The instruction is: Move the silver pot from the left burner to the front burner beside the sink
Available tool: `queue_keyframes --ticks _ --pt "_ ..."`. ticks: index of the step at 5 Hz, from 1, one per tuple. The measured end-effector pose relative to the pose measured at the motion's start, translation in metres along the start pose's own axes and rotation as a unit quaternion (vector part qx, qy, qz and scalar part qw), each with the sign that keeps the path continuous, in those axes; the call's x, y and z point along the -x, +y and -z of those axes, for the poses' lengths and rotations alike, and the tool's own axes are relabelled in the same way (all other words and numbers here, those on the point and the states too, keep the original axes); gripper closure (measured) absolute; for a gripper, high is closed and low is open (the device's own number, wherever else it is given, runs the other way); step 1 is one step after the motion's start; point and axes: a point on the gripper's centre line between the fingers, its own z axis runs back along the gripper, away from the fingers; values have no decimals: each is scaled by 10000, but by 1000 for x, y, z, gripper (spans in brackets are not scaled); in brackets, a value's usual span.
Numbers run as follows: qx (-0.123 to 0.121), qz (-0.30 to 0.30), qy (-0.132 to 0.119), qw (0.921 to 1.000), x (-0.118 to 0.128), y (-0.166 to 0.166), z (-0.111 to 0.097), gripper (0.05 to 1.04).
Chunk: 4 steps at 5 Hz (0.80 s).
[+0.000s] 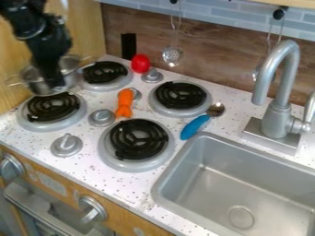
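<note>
Speckled white counter [130, 185]; orange toy [125, 102], red toy [140, 63] and blue-handled spoon [195, 127] lay among or beside burners [139, 139]; my gripper [55, 87] was at the metal pot [70, 73], upper left, open or closed I couldn't tell

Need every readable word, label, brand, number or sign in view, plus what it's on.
No legible text.
Pale patch on the wooden front panel, between the two front knobs: may be a label, too faint to read.
Small pale mark low on the same panel: too small to read.
</note>
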Motion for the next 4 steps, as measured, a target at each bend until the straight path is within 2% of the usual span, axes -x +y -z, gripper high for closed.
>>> queue_keyframes --ticks 1,2,4 --pt "248 500 -157 9983 -27 -38 10 1000" --pt "599 805 -259 9946 -47 -69 32 1000" --pt "914 1214 -84 9884 -58 -97 74 1000"
